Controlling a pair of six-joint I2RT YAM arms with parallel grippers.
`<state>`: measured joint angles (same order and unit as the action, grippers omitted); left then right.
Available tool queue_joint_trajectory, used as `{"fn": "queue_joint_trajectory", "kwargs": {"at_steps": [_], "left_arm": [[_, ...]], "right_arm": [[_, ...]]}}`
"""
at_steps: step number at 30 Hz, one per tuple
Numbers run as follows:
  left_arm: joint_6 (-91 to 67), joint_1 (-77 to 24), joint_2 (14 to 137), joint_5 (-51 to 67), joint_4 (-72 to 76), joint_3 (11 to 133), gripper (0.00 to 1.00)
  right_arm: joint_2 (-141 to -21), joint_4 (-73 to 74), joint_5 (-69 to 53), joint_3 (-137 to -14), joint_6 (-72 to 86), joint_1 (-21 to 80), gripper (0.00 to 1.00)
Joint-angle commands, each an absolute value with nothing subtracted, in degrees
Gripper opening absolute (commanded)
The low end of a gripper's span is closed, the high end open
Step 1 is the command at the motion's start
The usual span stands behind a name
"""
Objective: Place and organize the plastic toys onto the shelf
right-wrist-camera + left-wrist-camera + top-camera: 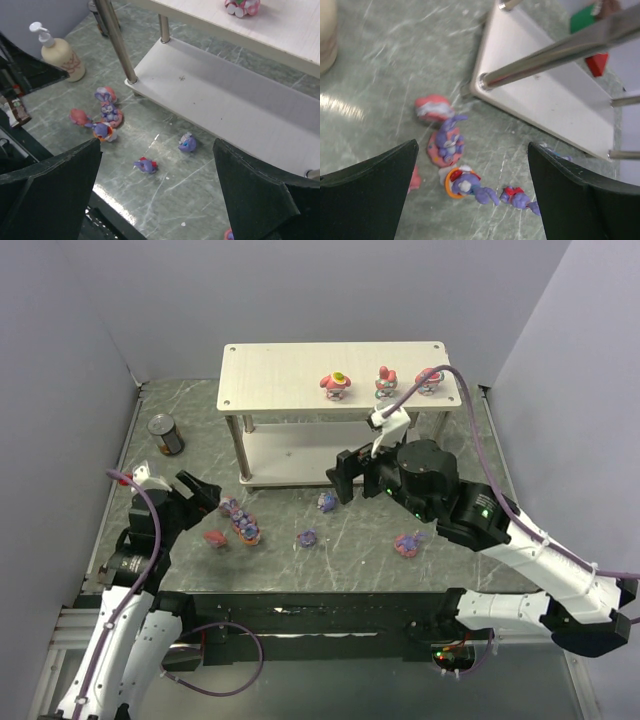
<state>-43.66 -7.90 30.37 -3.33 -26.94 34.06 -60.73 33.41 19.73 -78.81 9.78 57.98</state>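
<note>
Above scattered toys [243,528], left gripper [203,492] hovers agape; right gripper [342,478] likewise.

The left arm [110,630] rose from its base, and the left gripper [207,495] tilted downward with jaws spread wide, holding nothing. The right arm [530,550] bent at the elbow, and the right gripper [343,480] likewise stood wide and empty.

Two-tier shelf [275,375] upright, pale boards, metal posts; three pink toys [337,385] standing on top board; other toys [243,527], purple and pink, scattered on tabletop [350,565] in front.
</note>
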Motion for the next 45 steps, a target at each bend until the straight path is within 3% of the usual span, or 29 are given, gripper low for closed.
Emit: {"fn": "queue_joint_trajectory", "kwargs": {"at_steps": [1, 8, 12, 16, 23, 34, 40, 41, 44, 45], "left_arm": [[-55.6, -10.0, 30.6, -11.0, -32.8, 32.1, 0.97], [-65.2, -12.1, 32.4, -14.8, -41.9, 32.8, 0.97], [-69.3, -12.1, 39.2, -19.9, -51.1, 38.8, 0.97], [-70.5, -12.2, 44.6, -17.1, -51.9, 40.2, 0.99], [-72.2, -12.1, 50.4, -12.7, -46.7, 35.0, 0.82], [-70.8, -12.1, 56.0, -10.7, -37.2, 30.5, 0.73], [-70.9, -12.1, 57.7, -10.5, -35.3, 29.7, 0.57], [-70.8, -12.1, 57.8, -10.4, -35.2, 29.9, 0.46], [-70.7, -12.1, 57.8, -9.7, -35.5, 30.1, 0.28], [-70.8, -12.1, 57.7, -9.2, -35.8, 30.1, 0.15]], "right_arm": [[-55.4, 26.6, 18.7, -75.5, 11.7, 58.4, 1.0], [-53.0, 24.3, 21.9, -69.9, 14.9, 58.3, 1.0], [-51.7, 23.6, 22.7, -66.9, 15.6, 58.1, 1.0], [-51.1, 23.9, 25.4, -66.5, 15.6, 58.0, 1.0], [-50.9, 24.9, 26.5, -66.4, 16.5, 57.6, 1.0], [-54.7, 25.0, 26.9, -65.7, 17.9, 57.1, 1.0], [-53.8, 25.1, 27.3, -64.4, 18.5, 57.0, 1.0], [-53.6, 25.0, 27.3, -64.0, 18.5, 56.8, 1.0], [-53.4, 24.9, 27.1, -63.5, 18.7, 56.4, 1.0], [-53.4, 24.8, 27.2, -63.3, 18.8, 56.2, 1.0]]}}
